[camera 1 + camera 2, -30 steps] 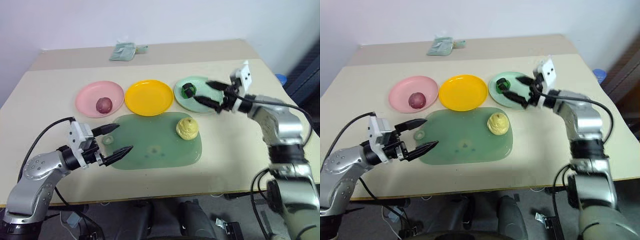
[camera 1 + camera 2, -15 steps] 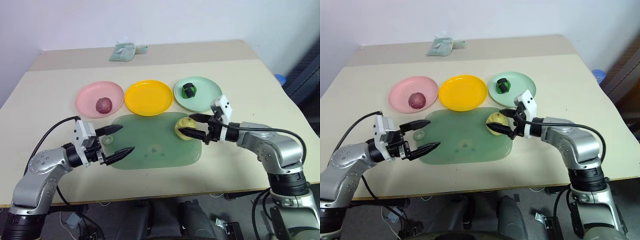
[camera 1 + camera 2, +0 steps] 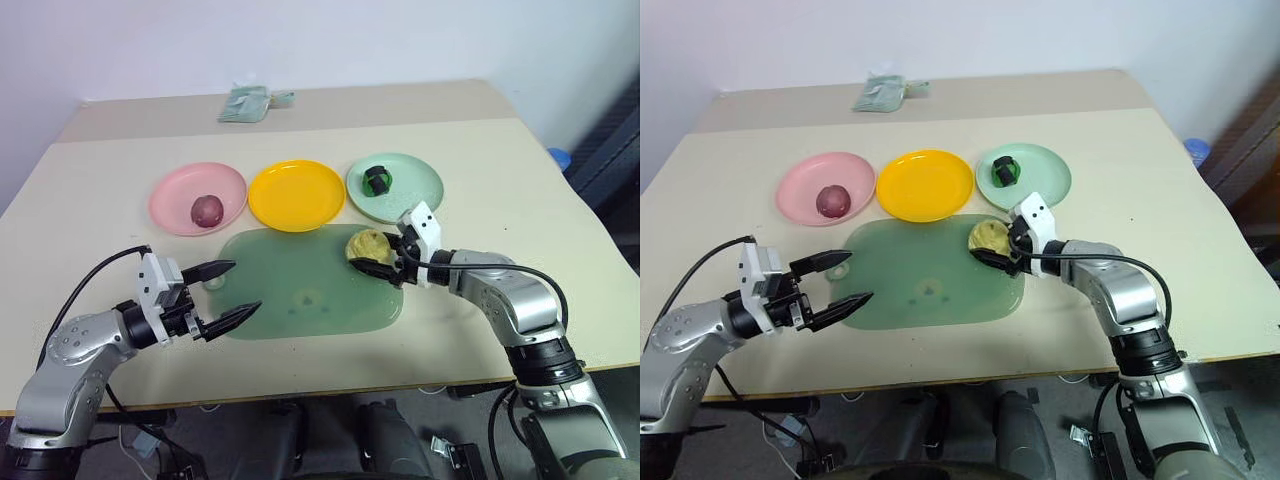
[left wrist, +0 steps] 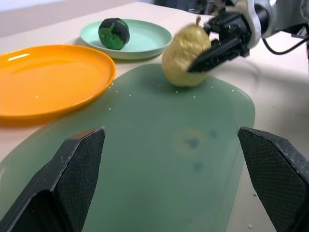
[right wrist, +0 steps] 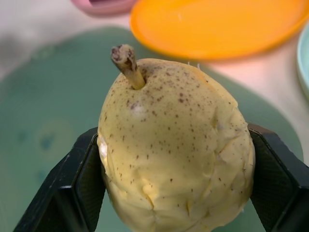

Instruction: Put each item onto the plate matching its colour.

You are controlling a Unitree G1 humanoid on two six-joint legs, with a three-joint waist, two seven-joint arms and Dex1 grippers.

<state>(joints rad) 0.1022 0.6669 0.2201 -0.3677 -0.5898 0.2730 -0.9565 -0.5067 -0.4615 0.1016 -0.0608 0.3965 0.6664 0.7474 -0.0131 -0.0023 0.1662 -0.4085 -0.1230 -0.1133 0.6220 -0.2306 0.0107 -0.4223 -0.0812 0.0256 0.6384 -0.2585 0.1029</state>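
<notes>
From the left eye view, a beige tabletop (image 3: 500, 160) carries three round plates in a row: a pink plate (image 3: 175, 190) holding a dark red-purple ball (image 3: 207, 210), an empty yellow plate (image 3: 297, 195), and a mint green plate (image 3: 420, 180) holding a green-and-black ball (image 3: 377, 180). Nearer the robot lies a translucent green mat (image 3: 300, 290); at its right far corner sits the pale yellow fruit (image 3: 366, 244), just beside the green plate. The right gripper (image 3: 385, 255) has its jaws around the fruit, one finger on each side. The left gripper (image 3: 225, 290) hovers over the mat's left end, jaws wide open and empty. A folded green cloth (image 3: 250, 100) lies well apart at the far edge. The right eye view shows the same layout. In the left wrist view, the fruit (image 4: 186, 55) stands on the mat with a black finger pressed against its side. In the right wrist view, the fruit (image 5: 176, 145) sits stem up between both pads, touching each, so the jaws are gripping the fruit. To do this step well, the grip should probably firm up before lifting, then rise enough to clear the yellow plate's rim. The path to that plate looks short and free, with the green plate close on the far right side to avoid.
</notes>
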